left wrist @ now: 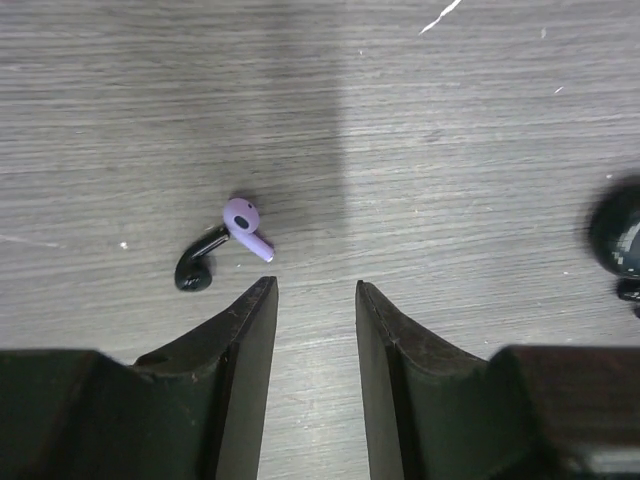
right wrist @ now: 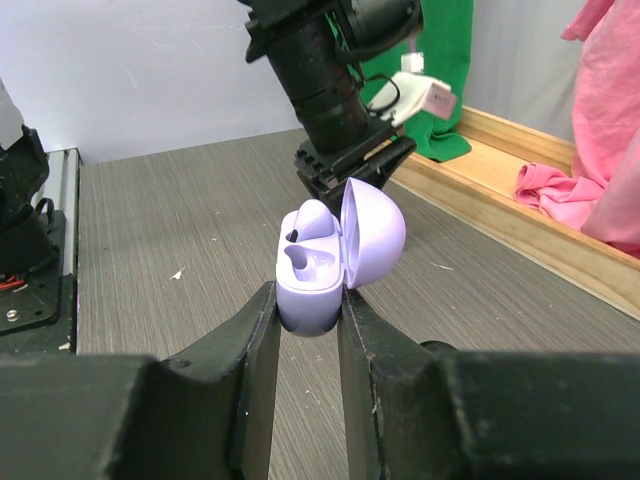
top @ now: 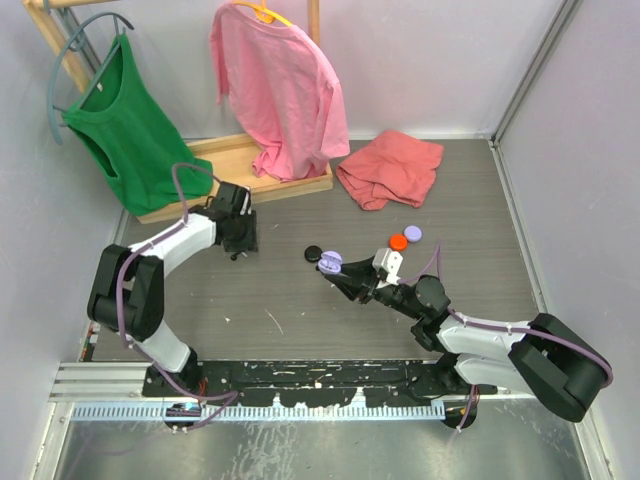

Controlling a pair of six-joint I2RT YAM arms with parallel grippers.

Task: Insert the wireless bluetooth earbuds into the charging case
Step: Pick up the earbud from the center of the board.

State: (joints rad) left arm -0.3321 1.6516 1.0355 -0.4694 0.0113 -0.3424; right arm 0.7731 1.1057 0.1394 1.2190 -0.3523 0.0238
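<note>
The right end effector (right wrist: 307, 295) is clamping an open lavender plastic clamshell charging case (right wrist: 325, 262) between its fingers. One lavender stemmed earbud (right wrist: 313, 217) appears to be sitting in a socket, and the other socket is looking empty. The left end effector (left wrist: 315, 290) is hovering with its fingers apart. Just ahead of its left fingertip, a second lavender earbud (left wrist: 245, 225) is lying on the grey wood-grain tabletop (left wrist: 450, 150), touching a glossy black earbud (left wrist: 198, 265). So this case is seemingly half filled, and the loose lavender bud is awaiting grasping and seating.

Counter (left wrist: 480, 180) matt grey woodgrain; lavender charging case (right wrist: 312, 295) smooth satin plastic; black earbud (left wrist: 195, 272) glossy; jaws matt black, scuffed.
</note>
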